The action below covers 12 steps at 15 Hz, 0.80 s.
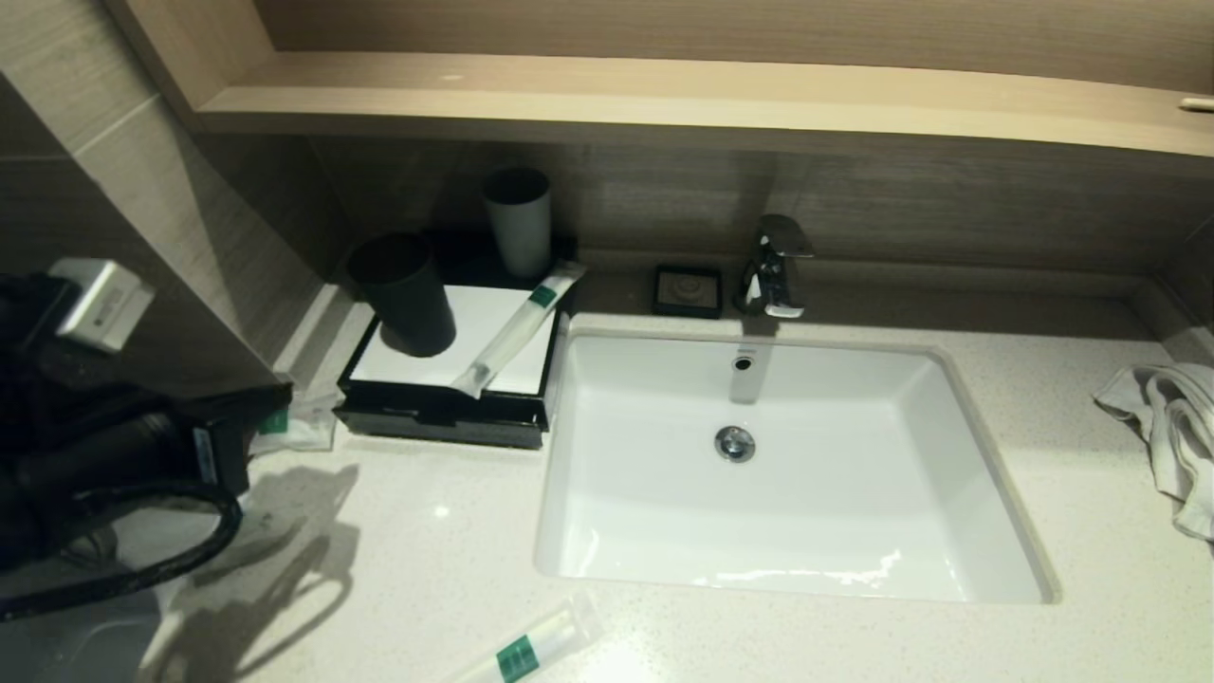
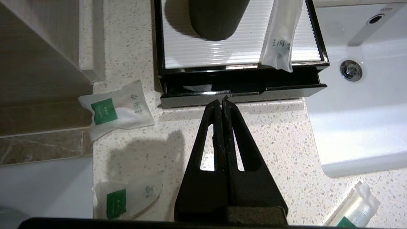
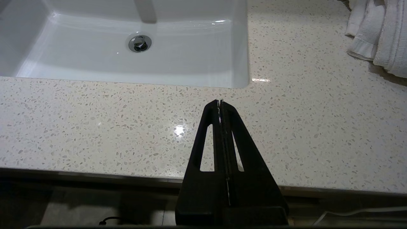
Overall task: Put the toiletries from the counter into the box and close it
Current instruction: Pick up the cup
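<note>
Black and glossy, the box stands on the speckled counter just beside the sink, on the robot's left of it. Its top is a white ribbed panel framed in black, and its front edge shows a dark slot along the full width. On that white top stands 1 dark cup and, behind it on the black part at the back, 1 grey cup; 1 long toiletry sachet lies slanted across the top with its end hanging over the front rim.

Toiletries in clear or frosted wrappers with green labels count 4 in all: the long sachet on the box, 2 flat packets on the counter beside the wall, the nearer packet and the farther packet, and 1 long tube sachet at the counter's front edge before the sink. Each green label carries small white characters too fine to read; pale green characters on the wrappers are likewise illegible.

Left gripper hovers over the counter with its tips at the box's front edge, fingers pressed together and holding nothing. Right gripper hangs over the counter's front strip near the sink's corner, fingers likewise closed and empty. 1 white towel lies crumpled at the far right.
</note>
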Available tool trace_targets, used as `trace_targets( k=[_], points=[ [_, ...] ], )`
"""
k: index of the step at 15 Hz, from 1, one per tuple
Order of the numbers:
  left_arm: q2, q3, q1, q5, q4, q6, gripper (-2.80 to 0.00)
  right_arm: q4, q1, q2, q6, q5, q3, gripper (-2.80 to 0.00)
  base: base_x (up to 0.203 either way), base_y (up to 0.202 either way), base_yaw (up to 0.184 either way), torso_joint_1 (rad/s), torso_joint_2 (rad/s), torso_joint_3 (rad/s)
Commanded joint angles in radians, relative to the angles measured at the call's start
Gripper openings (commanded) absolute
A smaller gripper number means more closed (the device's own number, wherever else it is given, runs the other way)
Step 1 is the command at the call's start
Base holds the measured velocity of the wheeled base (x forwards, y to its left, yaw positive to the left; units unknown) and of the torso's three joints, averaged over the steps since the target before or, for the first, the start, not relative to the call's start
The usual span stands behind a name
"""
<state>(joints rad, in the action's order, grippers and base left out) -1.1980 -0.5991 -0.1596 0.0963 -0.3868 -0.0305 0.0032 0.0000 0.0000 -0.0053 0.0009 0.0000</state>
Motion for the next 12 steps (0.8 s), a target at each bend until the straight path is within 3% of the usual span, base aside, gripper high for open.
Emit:
trace_targets(
  k=[1,6,12],
  points=[
    [-0.087,-0.062,-0.021,-0.024,-0.003,0.0,-2.8,0.0,0.0,0.0,-0.001,0.001,0.0,-2.8,0.0,0.0,0.0,0.0,0.0,0.0],
    [-0.137,-0.105,-0.045,-0.042,-0.003,-0.002,-2.8,0.0,0.0,0.0,-0.001,0.001,0.0,-2.8,0.0,0.0,0.0,0.0,0.0,0.0],
    [-0.248,-0.174,-0.057,-0.124,-0.004,-0.008,-2.8,0.0,0.0,0.0,-0.001,0.001,0.0,-2.8,0.0,0.0,0.0,0.0,0.0,0.0]
  ],
)
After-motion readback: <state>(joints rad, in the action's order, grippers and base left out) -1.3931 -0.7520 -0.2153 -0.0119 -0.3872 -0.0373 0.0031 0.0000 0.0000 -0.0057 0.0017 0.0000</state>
